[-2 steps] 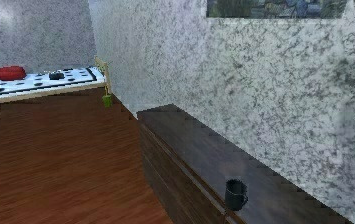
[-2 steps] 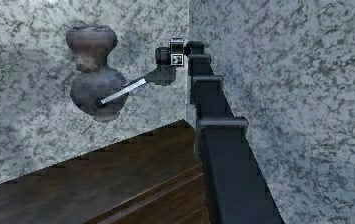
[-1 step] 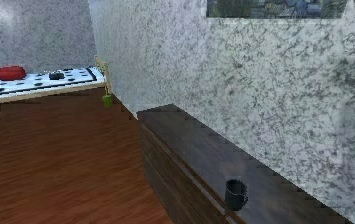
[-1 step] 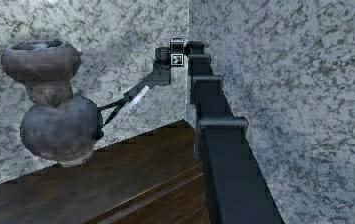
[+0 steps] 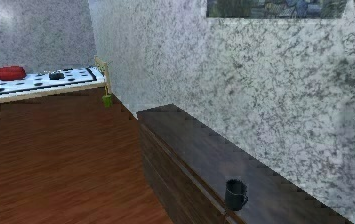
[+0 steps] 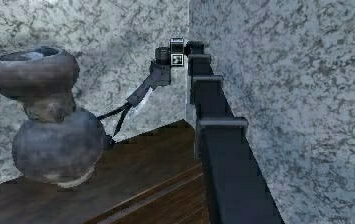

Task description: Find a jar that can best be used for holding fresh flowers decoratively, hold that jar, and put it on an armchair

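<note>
Nearby, the dark square arm bar (image 6: 220,140) rises over a dark wooden cabinet top (image 6: 150,172), where a grey two-bulbed stone-look jar (image 6: 45,120) stands. The gripper (image 6: 110,122) reaches toward that jar; whether it holds anything cannot be told. Farther off stands a white spotted bed (image 5: 45,82).

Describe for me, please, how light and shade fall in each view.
Forward view: the bed is well lit, while the small dark cup barely stands out from the dark cabinet top. Arm side view: the left wall is paler than the right wall; the grey rounded vessel is shaded beneath each bulge.
</note>
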Controlling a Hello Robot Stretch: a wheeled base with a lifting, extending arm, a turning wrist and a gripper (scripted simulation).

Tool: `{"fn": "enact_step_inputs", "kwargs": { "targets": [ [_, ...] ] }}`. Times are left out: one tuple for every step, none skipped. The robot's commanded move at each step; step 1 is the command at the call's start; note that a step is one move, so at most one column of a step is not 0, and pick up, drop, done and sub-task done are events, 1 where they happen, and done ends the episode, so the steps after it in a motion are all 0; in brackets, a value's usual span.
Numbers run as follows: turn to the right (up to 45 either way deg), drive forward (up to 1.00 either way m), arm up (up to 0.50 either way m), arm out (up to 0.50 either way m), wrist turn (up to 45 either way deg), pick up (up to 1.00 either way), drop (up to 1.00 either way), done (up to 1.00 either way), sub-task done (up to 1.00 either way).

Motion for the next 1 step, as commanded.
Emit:
{"fn": "enact_step_inputs", "kwargs": {
  "targets": [
    [0.0,0.00,0.00,-0.42,0.0,0.00,0.00,0.00,0.00]
  ]
}}
